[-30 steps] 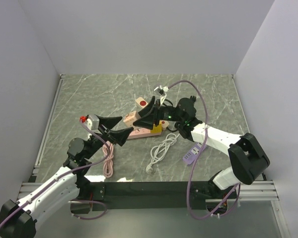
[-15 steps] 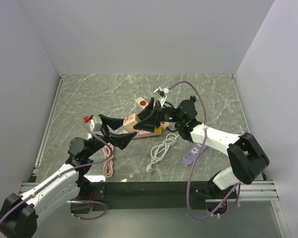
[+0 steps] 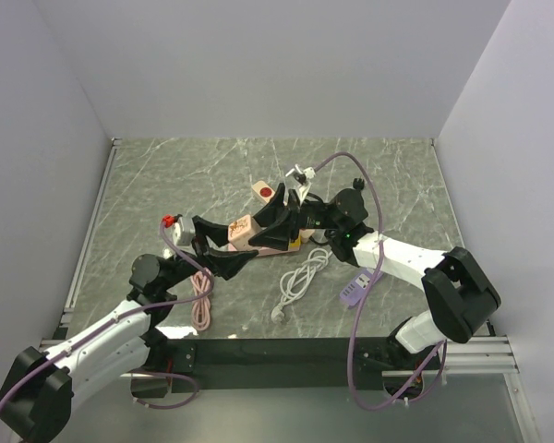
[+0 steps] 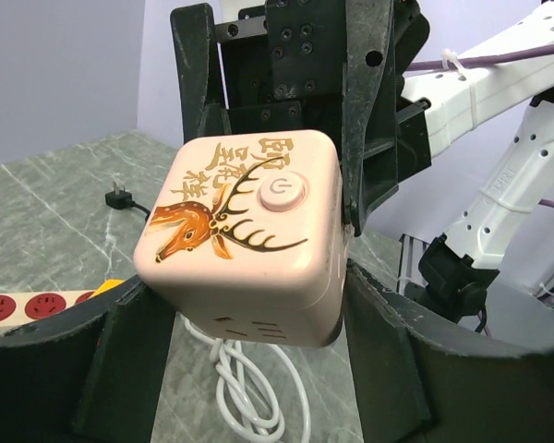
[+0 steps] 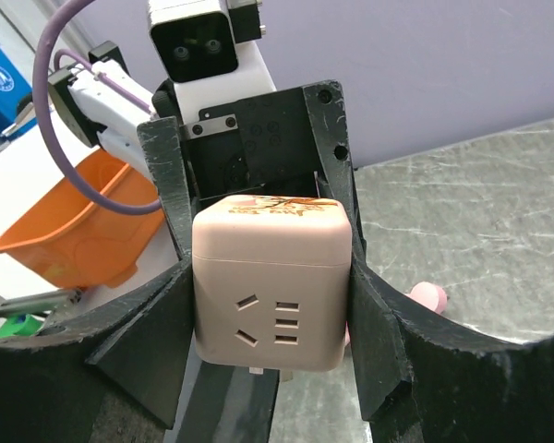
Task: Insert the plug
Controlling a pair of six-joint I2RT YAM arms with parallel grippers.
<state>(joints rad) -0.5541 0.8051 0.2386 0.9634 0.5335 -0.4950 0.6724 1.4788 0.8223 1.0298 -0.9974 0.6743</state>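
On the grey marbled bench (image 3: 166, 166) the two arms meet near the middle, and both hands close on one object held above the surface. The right hand (image 5: 270, 286) is partly closed, its fingers tight against two opposite sides of the plug (image 4: 235, 221), a pale pink cube adapter with a deer printed on top. The left hand (image 4: 254, 295), also partly closed, has its fingers against the same pair of sides. A cream power strip (image 4: 18, 305) with red sockets lies on the bench below and to one side, and a small yellow block (image 3: 295, 243) sits under the right arm; I cannot tell what it is. The main risk I see is the double grip. If the arms pull unevenly, or one lets go before the other is firm, the smooth cube could twist or drop. Tilted pins would then miss the sockets.
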